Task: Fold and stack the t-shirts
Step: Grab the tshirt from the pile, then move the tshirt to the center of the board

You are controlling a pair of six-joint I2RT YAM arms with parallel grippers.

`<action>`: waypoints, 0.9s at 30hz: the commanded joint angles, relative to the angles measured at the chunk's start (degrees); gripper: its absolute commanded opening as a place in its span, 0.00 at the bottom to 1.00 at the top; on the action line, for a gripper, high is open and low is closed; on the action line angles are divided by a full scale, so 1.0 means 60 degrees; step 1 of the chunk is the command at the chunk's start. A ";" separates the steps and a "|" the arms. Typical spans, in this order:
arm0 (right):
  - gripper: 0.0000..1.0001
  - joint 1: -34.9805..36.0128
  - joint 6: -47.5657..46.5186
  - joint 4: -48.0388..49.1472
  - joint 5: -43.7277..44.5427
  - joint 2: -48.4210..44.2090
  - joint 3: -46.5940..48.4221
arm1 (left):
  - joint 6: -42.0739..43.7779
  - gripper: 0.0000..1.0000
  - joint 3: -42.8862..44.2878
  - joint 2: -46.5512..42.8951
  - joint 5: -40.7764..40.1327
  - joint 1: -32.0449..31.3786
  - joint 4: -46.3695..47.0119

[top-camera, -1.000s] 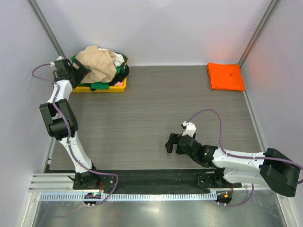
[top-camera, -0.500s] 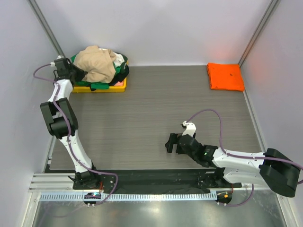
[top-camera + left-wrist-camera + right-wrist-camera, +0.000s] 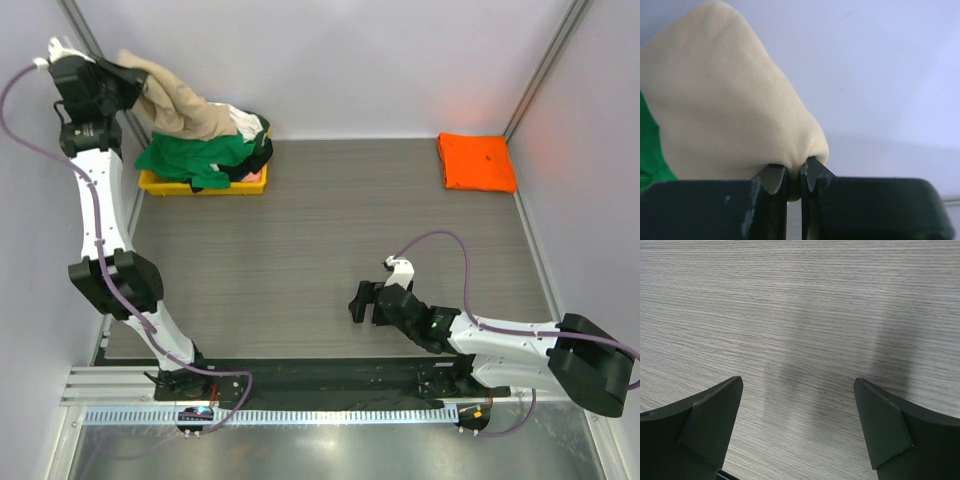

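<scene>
Top external: left gripper has lifted tan t-shirt.

The tan t-shirt is soft matt cloth, table wood-grained

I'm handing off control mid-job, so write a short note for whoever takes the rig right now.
Left gripper: shut on the tan t-shirt, held high above the yellow tray.
Right gripper: open and empty, low over the table.
Done: orange t-shirt lies folded at the far right corner.
Left: the green t-shirt and more cloth are heaped in the tray. Fold the tan one, stack it, then do the rest.
</scene>
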 commanded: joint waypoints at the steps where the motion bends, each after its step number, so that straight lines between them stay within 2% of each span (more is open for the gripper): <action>1: 1.00 -0.0014 0.0176 -0.0187 0.0116 -0.0207 -0.0207 | 0.0020 0.00 0.1856 -0.0836 0.0855 -0.0535 -0.0939; 4: 1.00 -0.0014 0.0293 -0.0334 0.0365 -0.1084 -0.0499 | 0.0401 0.00 0.2227 -0.1318 0.1089 -0.0932 -0.1540; 6: 1.00 -0.0029 0.0395 -0.0758 0.0526 -0.2033 -0.0559 | 0.0329 0.00 0.1789 -0.2196 0.1192 -0.1211 -0.1746; 9: 1.00 -0.0029 0.0644 -0.2293 0.1038 -0.3657 -0.0268 | 0.0168 0.00 0.0691 -0.3237 0.1762 -0.1664 -0.2040; 12: 1.00 -0.0029 0.0923 -0.3905 0.1638 -0.4818 0.0582 | 0.0663 0.00 0.0234 -0.3532 0.2203 -0.3183 -0.2522; 13: 1.00 -0.0029 0.0981 -0.4257 0.1857 -0.5388 0.0845 | 0.1057 0.01 0.0190 -0.3488 0.2218 -0.4204 -0.2988; 14: 1.00 -0.0029 0.0996 -0.4898 0.2237 -0.5625 0.1370 | 0.1162 0.03 0.0161 -0.3387 0.2421 -0.4678 -0.3224; 15: 1.00 -0.0043 0.1026 -0.5224 0.2458 -0.5758 0.1651 | 0.1265 0.10 0.0059 -0.3052 0.2554 -0.5176 -0.3604; 16: 1.00 -0.0044 0.1098 -0.5865 0.2823 -0.5789 0.1929 | 0.1745 0.21 0.0073 -0.2759 0.2671 -0.6124 -0.3941; 17: 1.00 -0.0044 0.1114 -0.6191 0.3029 -0.5716 0.2526 | 0.2010 0.37 0.0145 -0.2437 0.2310 -0.6583 -0.4438; 18: 1.00 -0.0044 0.1215 -0.6542 0.3177 -0.5600 0.2837 | 0.2347 0.71 0.0610 -0.1491 0.1929 -0.6993 -0.6009; 20: 1.00 -0.0044 0.1638 -0.7651 0.3513 -0.5073 0.3698 | 0.3138 0.94 0.1489 -0.0359 0.0498 -0.7757 -0.7949; 21: 1.00 -0.0044 0.1844 -0.8036 0.3602 -0.4868 0.3965 | 0.3286 1.00 0.1682 0.0343 -0.0090 -0.7948 -0.9031; 23: 1.00 -0.0029 0.2661 -0.9291 0.3734 -0.4473 0.4550 | 0.3245 1.00 0.0796 0.0147 -0.1103 -0.8461 -0.8956; 24: 1.00 -0.0043 0.2956 -0.9720 0.3894 -0.4413 0.4670 | 0.3128 1.00 -0.0834 -0.0203 -0.1180 -0.8535 -0.7954; 25: 1.00 -0.0044 0.3235 -1.0362 0.3910 -0.4412 0.4743 | 0.2894 1.00 -0.1706 -0.1091 -0.1079 -0.8521 -0.7364; 27: 1.00 -0.0029 0.3762 -1.0777 0.3969 -0.4615 0.4715 | 0.2147 1.00 -0.3782 -0.1873 -0.1180 -0.8535 -0.6236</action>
